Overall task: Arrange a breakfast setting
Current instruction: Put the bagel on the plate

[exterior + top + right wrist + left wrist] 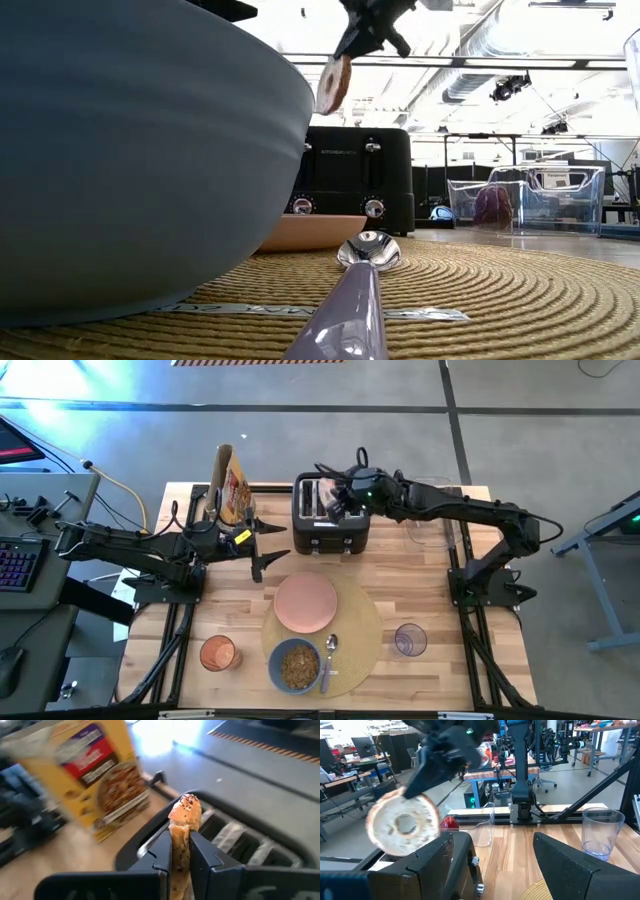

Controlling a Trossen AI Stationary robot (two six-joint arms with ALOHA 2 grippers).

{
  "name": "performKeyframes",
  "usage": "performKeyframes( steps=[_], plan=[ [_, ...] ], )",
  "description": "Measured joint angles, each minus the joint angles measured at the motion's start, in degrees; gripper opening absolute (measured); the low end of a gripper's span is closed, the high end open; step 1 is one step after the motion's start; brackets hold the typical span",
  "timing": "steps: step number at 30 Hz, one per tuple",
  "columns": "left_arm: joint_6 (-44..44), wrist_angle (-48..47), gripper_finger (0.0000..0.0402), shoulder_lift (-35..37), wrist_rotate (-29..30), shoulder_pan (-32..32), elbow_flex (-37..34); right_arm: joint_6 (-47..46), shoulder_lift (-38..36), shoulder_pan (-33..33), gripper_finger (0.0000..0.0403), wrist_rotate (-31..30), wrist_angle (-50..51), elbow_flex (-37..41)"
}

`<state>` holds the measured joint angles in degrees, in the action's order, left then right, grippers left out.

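The right gripper (181,851) pinches the bagel (183,827) above the toaster (330,520), while the left gripper (265,546) waits spread nearby.

Glossy black toaster (355,175) with shiny chrome knobs; just before it, polished metal spoon (368,250) on coarse woven placemat (480,290). Matt blue bowl (130,150). Pale planked wooden table (420,580). Clear plastic glass (601,831).
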<state>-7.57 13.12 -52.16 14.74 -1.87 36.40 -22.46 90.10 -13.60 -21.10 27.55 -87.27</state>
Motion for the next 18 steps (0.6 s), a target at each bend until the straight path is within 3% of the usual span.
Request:
performKeyframes(
  steps=[12,18],
  plan=[
    [3.4,-3.2,0.0264,0.0,0.0,0.0,0.0,-4.6,-0.4,7.0,0.0018,9.6,7.1,0.0],
    [6.4,-5.4,0.0264,0.0,0.0,0.0,0.0,-5.8,-0.4,11.9,0.0018,10.6,7.0,0.0]
  ],
)
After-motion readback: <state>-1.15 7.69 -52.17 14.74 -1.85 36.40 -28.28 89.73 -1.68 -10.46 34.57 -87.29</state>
